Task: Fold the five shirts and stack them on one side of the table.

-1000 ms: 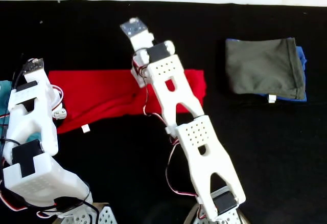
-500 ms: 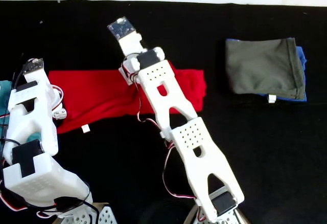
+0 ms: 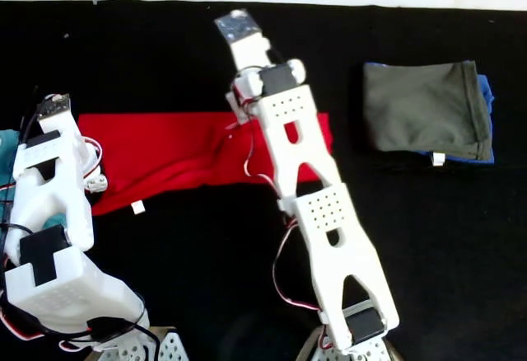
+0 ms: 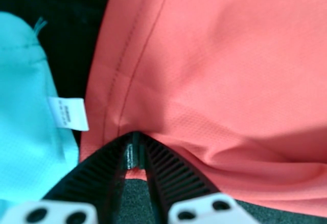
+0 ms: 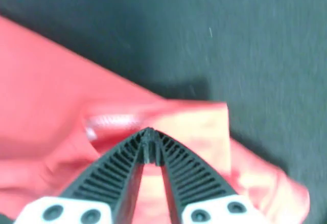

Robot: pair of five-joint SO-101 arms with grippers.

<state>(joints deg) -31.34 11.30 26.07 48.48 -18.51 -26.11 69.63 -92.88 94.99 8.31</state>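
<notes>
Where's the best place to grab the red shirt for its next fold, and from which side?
Probably its short ends: the red shirt lies as a long flat band, so pinch each end's hem edge, coming down from above.

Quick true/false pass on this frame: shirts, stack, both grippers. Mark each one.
1. The grey shirt lies folded on top of the blue shirt. True.
2. The red shirt is already on that stack. False: it lies stretched out mid-table, apart from the stack.
3. The right gripper is shut on the red shirt. True.
4. The left gripper is open over the teal shirt. False: it is shut on the red shirt's edge, with the teal shirt beside it.
</notes>
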